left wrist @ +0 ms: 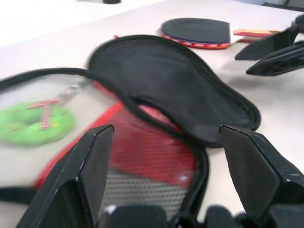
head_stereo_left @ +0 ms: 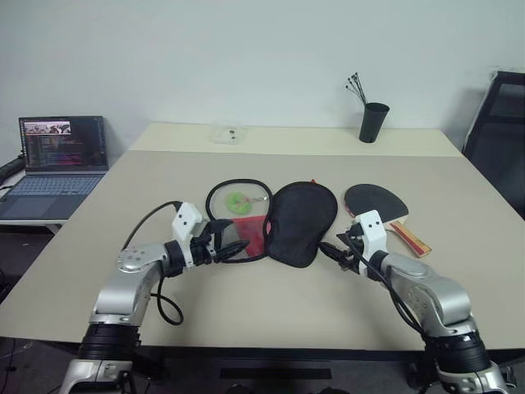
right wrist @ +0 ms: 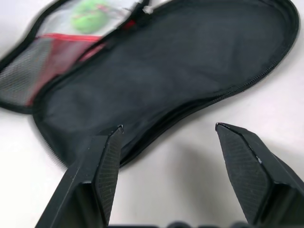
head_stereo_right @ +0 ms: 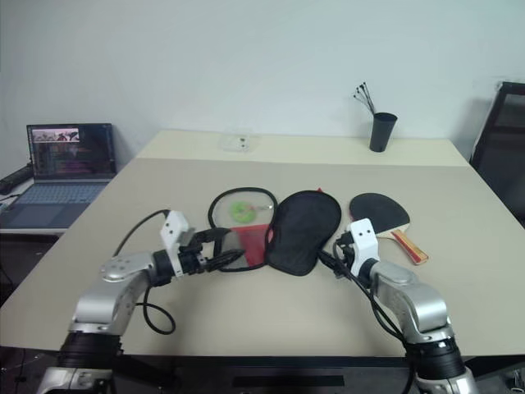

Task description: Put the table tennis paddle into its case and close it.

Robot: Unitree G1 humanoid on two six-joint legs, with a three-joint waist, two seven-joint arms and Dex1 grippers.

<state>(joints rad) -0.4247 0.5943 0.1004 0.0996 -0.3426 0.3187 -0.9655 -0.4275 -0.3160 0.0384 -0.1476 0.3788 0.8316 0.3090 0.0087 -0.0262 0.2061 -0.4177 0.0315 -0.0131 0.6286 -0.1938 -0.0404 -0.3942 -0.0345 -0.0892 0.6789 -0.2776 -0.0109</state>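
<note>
Left eye view: one beige worktop [head_stereo_left: 246,312], its near edge running just under both forearms, bare surface open in front of the items and wide bare room behind them up to the far edge. One case [head_stereo_left: 283,220], unzipped and lying flat in two halves at the worktop's middle: black fabric half on the right, clear-and-red mesh half with a green tag on the left. One table tennis paddle [head_stereo_left: 379,205], black face up, lying on the worktop just right of the case, handle pointing toward the right edge, not inside the case. Left end effector [head_stereo_left: 232,247], one, fingers spread wide and empty, held roughly level, pointing right at the case's mesh half. Right end effector [head_stereo_left: 335,253], one, fingers spread and empty, tilted slightly down, pointing left at the rim of the black half, between case and paddle handle. One black cup [head_stereo_left: 373,121] with sticks near the far edge. One laptop [head_stereo_left: 57,160], open, on a separate desk to the left.
</note>
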